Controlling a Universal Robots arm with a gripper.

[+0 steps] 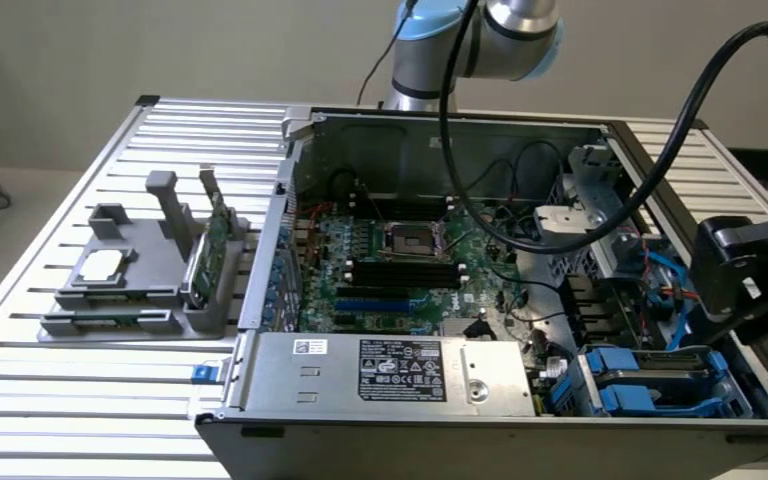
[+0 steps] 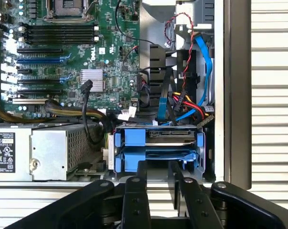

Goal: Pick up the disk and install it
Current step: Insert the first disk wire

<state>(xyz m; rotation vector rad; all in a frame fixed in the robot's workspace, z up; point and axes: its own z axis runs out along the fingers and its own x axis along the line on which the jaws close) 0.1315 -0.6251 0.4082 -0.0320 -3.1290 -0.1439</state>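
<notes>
- The open computer case (image 1: 424,135) on the tabletop (image 1: 64,400) holds the disk (image 1: 658,380), low on the exterior view's right.
- The disk is grey, framed in blue.
- The gripper (image 2: 159,167) fingers are apart, just beside it.

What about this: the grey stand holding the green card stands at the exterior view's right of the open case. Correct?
Wrong side. The grey stand holding the green card stands at the exterior view's left of the open case; the exterior view shows it.
</notes>
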